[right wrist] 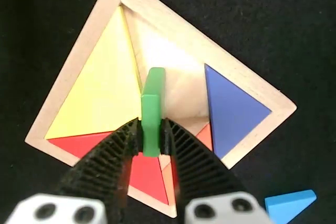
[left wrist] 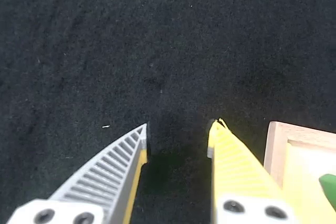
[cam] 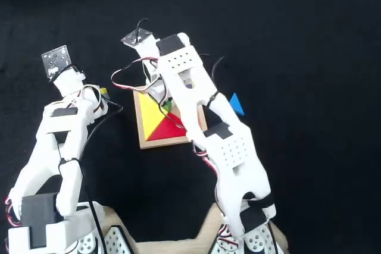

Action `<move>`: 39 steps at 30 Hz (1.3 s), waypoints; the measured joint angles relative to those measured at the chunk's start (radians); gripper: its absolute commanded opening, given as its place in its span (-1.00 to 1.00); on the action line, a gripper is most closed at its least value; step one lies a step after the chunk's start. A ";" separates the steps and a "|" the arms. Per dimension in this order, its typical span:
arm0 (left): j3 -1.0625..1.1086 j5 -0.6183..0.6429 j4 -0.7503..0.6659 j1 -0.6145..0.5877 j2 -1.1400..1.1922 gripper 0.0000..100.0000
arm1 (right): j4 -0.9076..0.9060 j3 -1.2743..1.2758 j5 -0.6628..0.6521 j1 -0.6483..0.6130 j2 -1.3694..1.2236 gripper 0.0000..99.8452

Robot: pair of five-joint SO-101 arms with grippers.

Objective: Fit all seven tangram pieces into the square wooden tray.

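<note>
Wooden and square, the tray (right wrist: 210, 53) lies on the black cloth (left wrist: 157, 35) between the two arms. At least four pieces lie flat in it. A large yellow triangle (right wrist: 102, 98) fills one side, and a red triangle (right wrist: 84, 142) lies along its edge. A dark blue triangle (right wrist: 228, 111) rests against the opposite wall. A small orange patch (right wrist: 206, 135) shows just beside the dark blue triangle, but I cannot tell its shape. The middle of the tray between the yellow and the dark blue triangles is bare wood.

The right gripper (right wrist: 151, 129) is over the tray and pinches a green piece (right wrist: 153, 93) between its two black fingers. The piece stands on its edge, not flat, over the bare wood and close to the yellow triangle. I cannot tell if its far end touches the tray floor.

A light blue triangle (right wrist: 289, 203) lies on the cloth outside the tray, near one corner and apart from the rim.

The left gripper (left wrist: 178, 129) is low over the cloth, just beside a wall of the tray. Its fingers are spread with nothing between them.
</note>
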State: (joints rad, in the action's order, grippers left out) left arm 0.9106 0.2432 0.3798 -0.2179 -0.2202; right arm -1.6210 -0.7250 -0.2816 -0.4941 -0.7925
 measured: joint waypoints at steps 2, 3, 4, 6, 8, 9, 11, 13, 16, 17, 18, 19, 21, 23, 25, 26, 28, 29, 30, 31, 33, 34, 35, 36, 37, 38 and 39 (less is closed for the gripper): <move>0.000 0.000 0.000 0.000 0.000 -0.61 | 0.000 0.000 0.000 0.000 0.000 -0.96; 0.000 0.000 0.000 0.000 0.000 -0.61 | 0.000 0.000 0.000 0.000 0.000 -0.93; 0.000 0.000 0.000 0.000 0.000 -0.61 | 0.000 0.000 0.000 0.000 0.000 -0.87; 0.000 0.000 0.000 0.000 0.000 -0.61 | 0.000 0.000 0.000 0.000 0.000 -0.70; 0.000 0.000 0.000 0.000 0.000 -0.61 | -0.012 0.000 0.000 -0.002 -0.002 -0.55; 0.000 0.000 0.000 0.000 0.000 -0.61 | -0.018 0.000 0.000 -0.002 -0.003 -0.49; 0.000 0.000 0.000 0.000 0.000 -0.61 | -0.018 0.000 0.000 0.000 -0.003 -0.48; 0.000 0.000 0.000 0.000 0.000 -0.61 | -0.018 0.000 0.000 0.000 -0.002 -0.51; 0.000 0.000 0.000 0.000 0.000 -0.61 | -0.018 0.000 -0.008 0.000 -0.002 -0.56; 0.000 0.000 0.000 0.000 0.000 -0.61 | -0.018 0.000 -0.018 0.000 -0.002 -0.56; 0.000 0.000 0.000 0.000 0.000 -0.61 | -0.018 0.000 -0.031 0.000 -0.002 -0.56; 0.000 0.000 0.000 0.000 0.000 -0.61 | -0.018 0.000 -0.038 0.000 -0.002 -0.56; 0.000 0.000 0.000 0.000 0.000 -0.61 | -0.021 -0.026 -0.046 0.000 -0.003 -0.56; 0.000 0.000 0.000 0.000 0.000 -0.61 | -0.021 -0.055 -0.048 0.000 -0.003 -0.56; 0.000 0.000 0.000 0.000 0.000 -0.61 | -0.021 -0.083 -0.049 0.000 -0.003 -0.56; 0.000 0.000 0.000 0.000 0.000 -0.61 | -0.021 -0.092 -0.049 0.000 -0.003 -0.56; 0.000 0.000 0.000 0.000 0.000 -0.61 | -0.020 -0.103 -0.049 0.003 -0.003 -0.56; 0.000 0.000 0.000 0.000 0.000 -0.61 | -0.011 -0.104 -0.049 0.006 -0.003 -0.56; 0.000 0.000 0.000 0.000 0.000 -0.61 | -0.006 -0.104 -0.049 0.014 -0.003 -0.56; 0.000 0.000 0.000 0.000 0.000 -0.61 | -0.005 -0.104 -0.049 0.021 -0.003 -0.56; 0.000 0.000 0.000 0.000 0.000 -0.61 | -0.003 -0.104 -0.049 0.038 -0.003 -0.56; 0.000 0.000 0.000 0.000 0.000 -0.61 | -0.002 -0.104 -0.049 0.041 -0.003 -0.56; 0.000 0.000 0.000 0.000 0.000 -0.61 | -0.002 -0.104 -0.049 0.041 -0.003 -0.57; 0.000 0.000 0.000 0.000 0.000 -0.61 | -0.002 -0.104 -0.049 0.040 -0.003 -0.59; 0.000 0.000 0.000 0.000 0.000 -0.61 | -0.003 -0.110 -0.049 0.035 -0.003 -0.64; 0.000 0.000 0.000 0.000 0.000 -0.61 | -0.014 -0.126 -0.049 0.028 -0.003 -0.71; 0.000 0.000 0.000 0.000 0.000 -0.61 | -0.028 -0.146 -0.049 0.015 -0.003 -0.80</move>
State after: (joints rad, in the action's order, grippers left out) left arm 0.9106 0.2432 0.3798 -0.2179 -0.2202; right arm -1.6487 -0.8707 -0.3307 -0.4787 -0.7956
